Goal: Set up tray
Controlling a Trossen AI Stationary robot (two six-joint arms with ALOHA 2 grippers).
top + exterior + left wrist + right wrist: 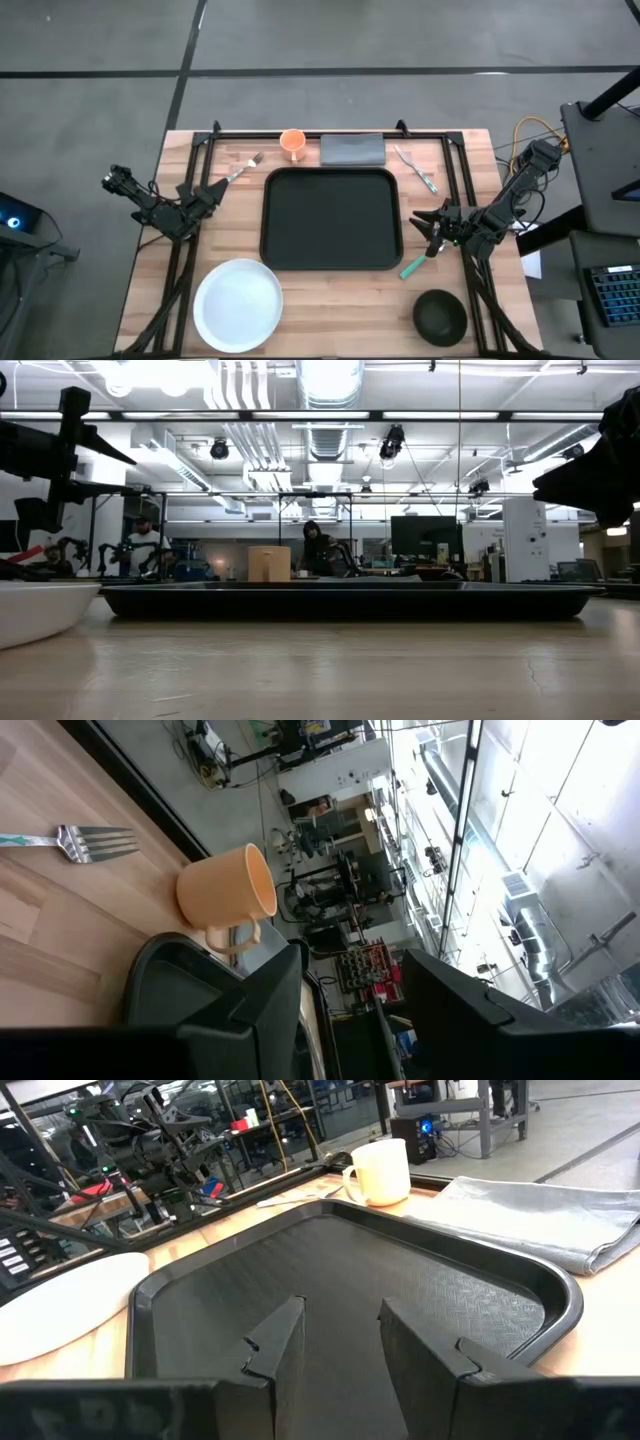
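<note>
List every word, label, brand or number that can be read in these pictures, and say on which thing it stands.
None can be read.
Tray, plate, cup, napkin, bowl: no print shows.
Keyboard at the table's right: keys too small to read.
Equipment in the room behind, low and wrist views: any labels too blurred to read.
</note>
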